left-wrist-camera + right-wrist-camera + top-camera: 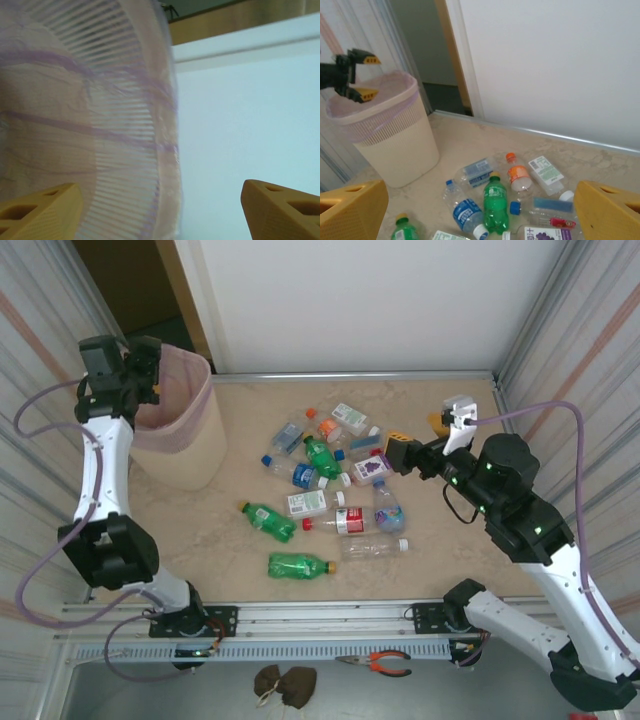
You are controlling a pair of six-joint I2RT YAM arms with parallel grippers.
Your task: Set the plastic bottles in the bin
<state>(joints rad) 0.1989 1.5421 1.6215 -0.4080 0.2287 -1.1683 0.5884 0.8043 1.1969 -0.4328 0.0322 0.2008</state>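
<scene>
Several plastic bottles lie scattered on the table: green ones (298, 565) (268, 521) (496, 205), and clear ones with blue (467, 212), orange (518, 175), red (345, 522) and purple (372, 468) labels. The pale-pink bin (185, 430) (390, 135) stands at the far left. My left gripper (140, 370) (364, 76) hovers over the bin's rim (165, 125), open and empty. My right gripper (400, 452) (480, 215) hangs open above the right side of the bottle pile, touching none of them.
Walls close the table on the left, back and right, with a doorway behind the bin. Orange-handled pliers (378, 663) and a brown bundle (283, 683) lie in front of the arm rail.
</scene>
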